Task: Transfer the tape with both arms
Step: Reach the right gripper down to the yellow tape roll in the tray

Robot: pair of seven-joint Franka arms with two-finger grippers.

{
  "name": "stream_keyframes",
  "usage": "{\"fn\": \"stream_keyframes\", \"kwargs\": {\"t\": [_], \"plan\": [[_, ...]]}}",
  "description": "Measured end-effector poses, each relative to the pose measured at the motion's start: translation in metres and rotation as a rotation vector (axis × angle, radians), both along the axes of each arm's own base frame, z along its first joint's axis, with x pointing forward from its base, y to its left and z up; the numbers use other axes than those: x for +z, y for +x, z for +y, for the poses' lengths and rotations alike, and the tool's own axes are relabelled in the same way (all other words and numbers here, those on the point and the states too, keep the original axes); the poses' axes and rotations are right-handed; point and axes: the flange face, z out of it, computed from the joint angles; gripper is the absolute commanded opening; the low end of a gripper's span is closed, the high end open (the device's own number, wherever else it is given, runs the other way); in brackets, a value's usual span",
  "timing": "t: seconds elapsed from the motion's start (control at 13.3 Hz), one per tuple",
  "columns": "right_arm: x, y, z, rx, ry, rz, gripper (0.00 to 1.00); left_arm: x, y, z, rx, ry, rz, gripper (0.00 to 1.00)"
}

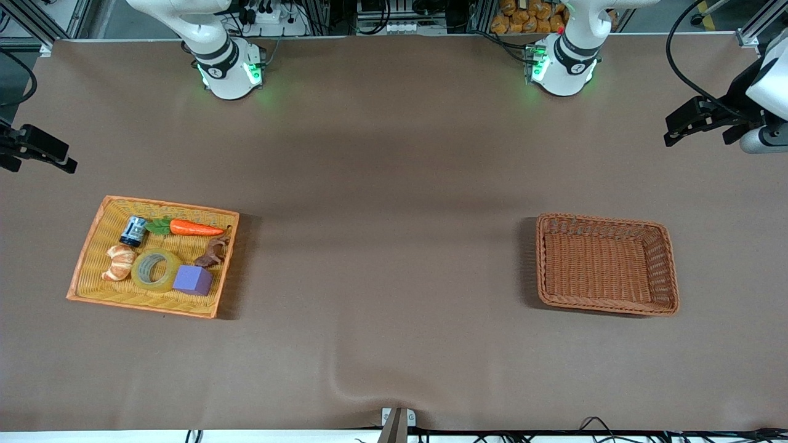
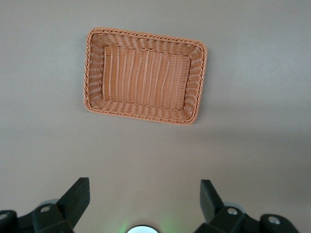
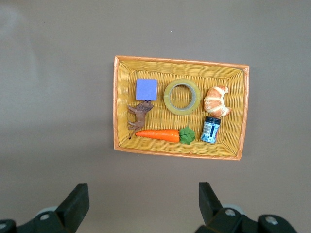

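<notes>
Nothing of the transfer appears done yet; the tape (image 1: 156, 269) lies flat in the yellow tray (image 1: 98, 222) at the right arm's end of the tabletop (image 1: 381, 246), with the croissant (image 1: 119, 262) touching or just beside it toward the tray's outer end and the purple cube (image 1: 192, 280) just beside it toward the middle of the tabletop; a carrot (image 1: 188, 227), a small jar (image 1: 133, 231) and a brown animal figure (image 1: 212, 252) share the tray, farther from the front camera than the tape; the brown basket (image 1: 668, 271) at the left arm's end holds nothing; the right pincer (image 3: 141, 204) hangs high near the tray with its fingers spread wide and nothing between them; the left pincer (image 2: 143, 201) waits high near the brown basket, equally wide and holding nothing; judging from this, everything is left: the pick from the tray, the handover between arms, and the placing, presumably into the brown basket
</notes>
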Motion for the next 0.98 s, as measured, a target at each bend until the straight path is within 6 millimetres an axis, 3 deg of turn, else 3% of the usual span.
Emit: {"fn": "stream_keyframes", "kwargs": {"t": [0.38,0.6,0.75,0.98], "plan": [[-0.001,-0.002,0.005,0.011,0.001,0.017,1.0,0.0,0.0,0.0,0.001,0.0,0.001,1.0],[-0.009,0.004,0.005,0.01,0.0,0.005,1.0,-0.001,0.001,0.01,0.019,0.0,0.004,1.0],[-0.038,0.02,0.004,0.03,-0.002,-0.012,1.0,-0.003,0.003,0.016,0.028,0.0,0.007,1.0],[-0.113,0.047,0.006,0.137,0.0,0.047,1.0,-0.004,0.003,0.017,0.03,0.0,0.009,1.0]]}}
